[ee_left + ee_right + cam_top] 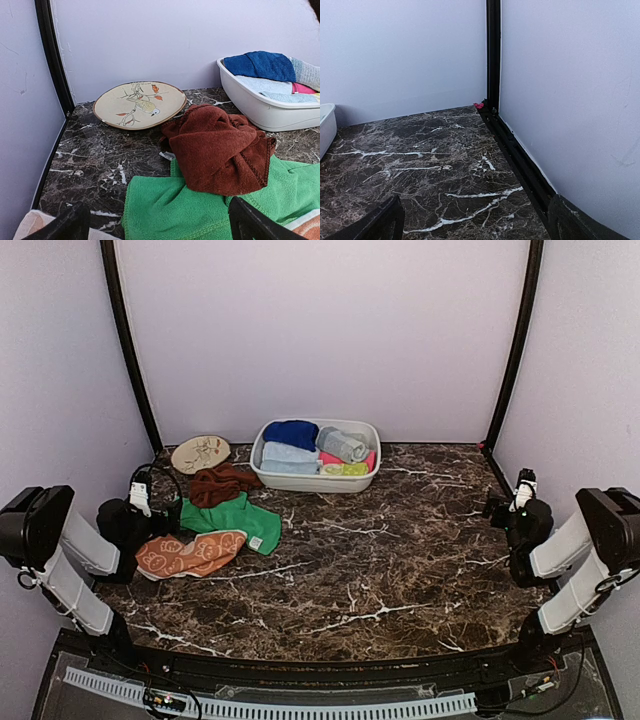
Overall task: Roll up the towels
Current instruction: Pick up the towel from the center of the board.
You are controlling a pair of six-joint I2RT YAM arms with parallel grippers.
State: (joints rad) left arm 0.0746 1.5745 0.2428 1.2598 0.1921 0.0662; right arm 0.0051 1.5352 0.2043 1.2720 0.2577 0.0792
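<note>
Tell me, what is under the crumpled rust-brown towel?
The rust-brown cloth towel overlaps the bright green cloth towel on the dark marble table. Anything beneath its bunched middle is covered.

A dark marble table [400, 560] with white veins is carrying everything. A bird-painted plate [200, 453] is sitting in its far left corner, and a white basin [310, 482] is resting mid far edge. Along the left edge, a rust-brown towel [222, 483], a green towel [235, 518] and an orange towel [190, 553] are lying overlapped, the orange nearest.
</note>
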